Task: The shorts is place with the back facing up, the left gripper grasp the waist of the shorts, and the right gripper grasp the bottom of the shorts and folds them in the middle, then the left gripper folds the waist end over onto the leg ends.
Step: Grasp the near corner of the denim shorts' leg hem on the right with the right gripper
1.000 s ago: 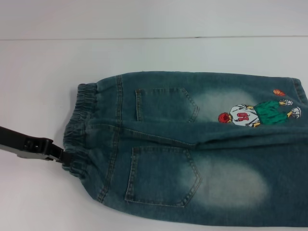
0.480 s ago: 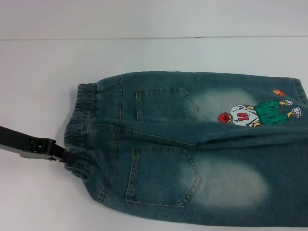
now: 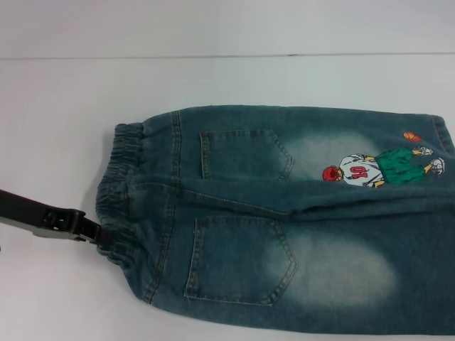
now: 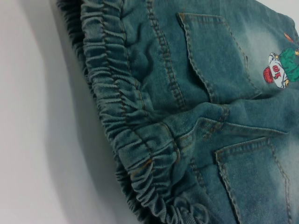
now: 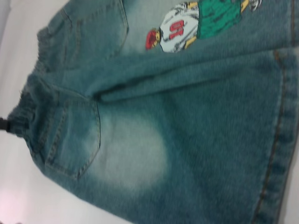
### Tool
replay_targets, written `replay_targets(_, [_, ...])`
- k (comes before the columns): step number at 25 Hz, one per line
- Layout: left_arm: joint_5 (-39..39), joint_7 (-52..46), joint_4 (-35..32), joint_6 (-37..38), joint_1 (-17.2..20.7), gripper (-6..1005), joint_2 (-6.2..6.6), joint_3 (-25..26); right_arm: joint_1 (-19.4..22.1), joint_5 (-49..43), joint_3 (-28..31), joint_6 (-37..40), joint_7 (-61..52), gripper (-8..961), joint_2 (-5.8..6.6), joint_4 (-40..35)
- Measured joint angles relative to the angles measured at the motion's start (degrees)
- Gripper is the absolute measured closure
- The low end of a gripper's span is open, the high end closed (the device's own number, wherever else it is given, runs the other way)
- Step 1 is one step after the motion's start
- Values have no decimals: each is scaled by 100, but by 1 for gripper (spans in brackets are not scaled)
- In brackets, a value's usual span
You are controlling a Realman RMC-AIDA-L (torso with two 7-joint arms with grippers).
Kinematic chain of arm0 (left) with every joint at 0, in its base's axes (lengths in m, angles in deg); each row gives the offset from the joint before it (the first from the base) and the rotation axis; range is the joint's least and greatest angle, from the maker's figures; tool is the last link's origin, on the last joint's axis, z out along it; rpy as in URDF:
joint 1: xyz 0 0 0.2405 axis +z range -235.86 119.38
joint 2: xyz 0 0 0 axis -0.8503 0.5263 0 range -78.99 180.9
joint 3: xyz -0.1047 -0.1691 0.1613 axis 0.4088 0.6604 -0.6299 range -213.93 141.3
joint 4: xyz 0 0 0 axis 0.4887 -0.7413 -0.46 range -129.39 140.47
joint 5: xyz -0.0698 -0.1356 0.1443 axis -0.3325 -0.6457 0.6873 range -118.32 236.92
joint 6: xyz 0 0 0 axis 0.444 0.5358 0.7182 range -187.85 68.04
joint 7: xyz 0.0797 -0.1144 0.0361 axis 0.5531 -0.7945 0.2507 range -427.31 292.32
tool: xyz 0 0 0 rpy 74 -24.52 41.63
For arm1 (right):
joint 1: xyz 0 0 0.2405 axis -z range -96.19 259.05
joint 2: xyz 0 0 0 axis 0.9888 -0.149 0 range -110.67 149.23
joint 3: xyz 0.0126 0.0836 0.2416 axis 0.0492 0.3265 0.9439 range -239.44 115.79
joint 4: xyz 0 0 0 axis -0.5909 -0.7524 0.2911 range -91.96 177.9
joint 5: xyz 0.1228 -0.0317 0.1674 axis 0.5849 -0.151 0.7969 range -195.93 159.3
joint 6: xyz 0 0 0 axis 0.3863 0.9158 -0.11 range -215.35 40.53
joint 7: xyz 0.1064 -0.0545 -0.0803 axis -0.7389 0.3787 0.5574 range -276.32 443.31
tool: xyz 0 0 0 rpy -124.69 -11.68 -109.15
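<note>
Left end effector (image 3: 98,232) at waist; two pockets (image 3: 240,259).

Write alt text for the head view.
The left gripper meets the gathered elastic waist of blue-green denim shorts lying back-up on a white table. Two back pockets face up, and a cartoon basketball-player print sits near the far leg's hem.
</note>
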Motion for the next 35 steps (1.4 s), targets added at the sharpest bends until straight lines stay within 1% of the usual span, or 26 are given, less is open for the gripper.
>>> replay_targets(3, [0,7,2,-2,0,945,0,-6,-8,-27,-205,-126,-31,387,-94,4])
replay_targets(6, [0,14,3,-4,3,945,0,-6,-21,-181,-265,-264,-40,390,-169,27])
replay_targets(9, [0,17,3,-4,-3,945,0,-16,-53,-337,-276,-337,-39,393,-214,34])
replay_targets(16, [0,20,2,8,-13,946,-1,-31,-26,-385,-229,-365,-40,399,-185,39])
replay_targets(24, [0,20,2,15,-1,946,-1,-29,-18,-392,-227,-440,0,399,-243,41])
replay_targets(35, [0,31,2,41,2,946,-1,-22,-40,-364,-229,-593,34,402,-362,49])
